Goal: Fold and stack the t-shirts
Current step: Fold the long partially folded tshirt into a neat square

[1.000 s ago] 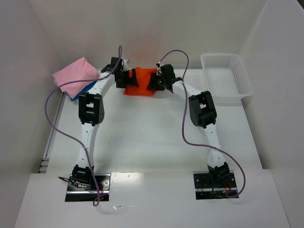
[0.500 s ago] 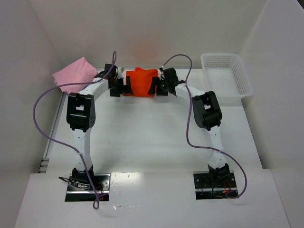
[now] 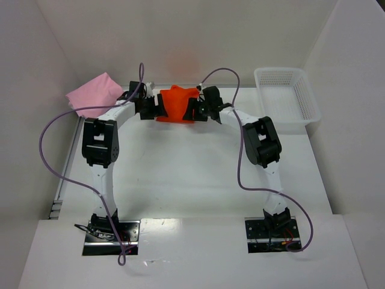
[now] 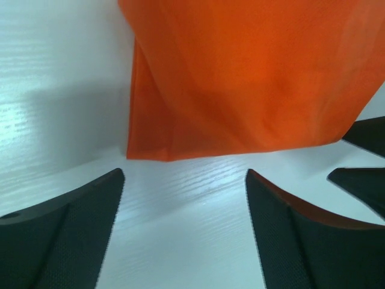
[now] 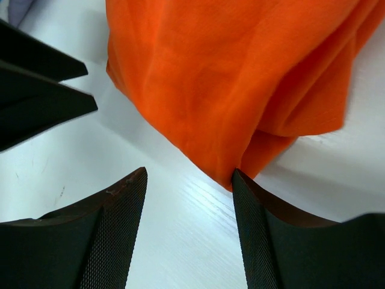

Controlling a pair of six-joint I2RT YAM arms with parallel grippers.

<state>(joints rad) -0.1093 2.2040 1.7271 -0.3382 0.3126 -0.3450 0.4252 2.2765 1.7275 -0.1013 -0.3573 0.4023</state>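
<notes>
Orange t-shirt (image 3: pixel 177 103): bunched at 12 o'clock on the worktop (image 3: pixel 180 171).
Left hand (image 3: pixel 157 108): fingers apart, empty, just beside shirt's 9 o'clock edge.
Right hand (image 3: pixel 192 110): fingers apart, empty, at shirt's 3 o'clock edge.
Pink t-shirt (image 3: pixel 93 93): 10 o'clock corner.

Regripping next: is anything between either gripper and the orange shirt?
Nothing visible. The left gripper and right gripper flank the orange t-shirt, jaws open, with only bare table between.

On the table (image 3: pixel 180 174), the middle t-shirt (image 3: pixel 178 103) lies at 12 o'clock, between the left gripper (image 3: pixel 161 108) at its 9 and the right gripper (image 3: pixel 192 109) at its 3, with the second t-shirt (image 3: pixel 93 93) at 10 o'clock and the basket (image 3: pixel 310 99) at 2 o'clock.
</notes>
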